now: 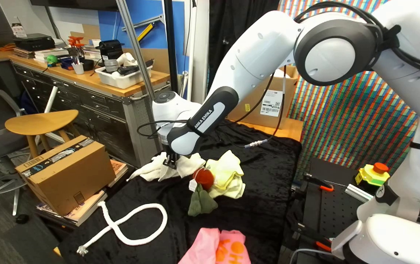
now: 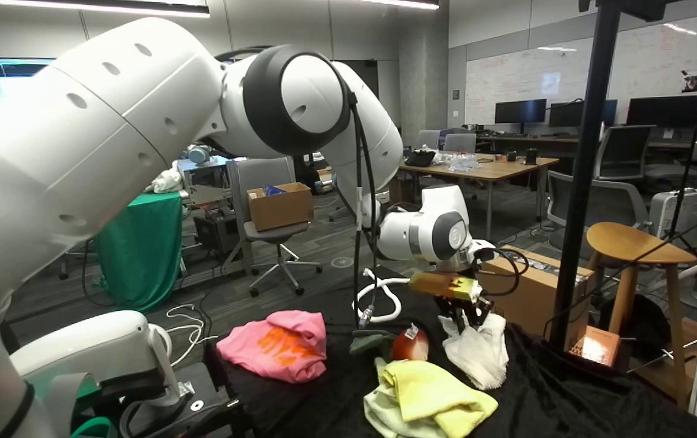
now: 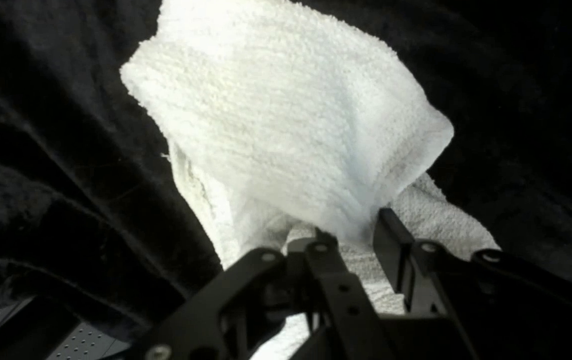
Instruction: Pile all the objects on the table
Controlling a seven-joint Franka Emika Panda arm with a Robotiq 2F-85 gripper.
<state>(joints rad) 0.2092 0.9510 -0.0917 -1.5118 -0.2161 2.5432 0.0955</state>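
Note:
My gripper (image 3: 354,235) is over the white cloth (image 3: 286,110); its fingers stand apart, with a fold reaching between the tips. Whether the pads press on it is unclear. In both exterior views the gripper (image 1: 170,163) (image 2: 471,321) is low at the white cloth (image 1: 191,165) (image 2: 479,359), which lies crumpled on the black table (image 1: 265,165). Close by rests the pale yellow-green cloth (image 1: 226,172) (image 2: 439,395). Beside that sits the small red item (image 1: 203,178) with a white tag, touching a dark green soft piece (image 1: 201,201). Apart lies the pink-and-orange cloth (image 1: 204,247) (image 2: 275,350).
A white rope (image 1: 112,224) lies looped on the table. A brown cardboard box (image 1: 66,172) stands beyond the table edge, and a labelled box (image 1: 268,101) stands behind. A black pole (image 2: 582,164) rises near the table. The emergency stop (image 1: 375,175) is by the robot's base.

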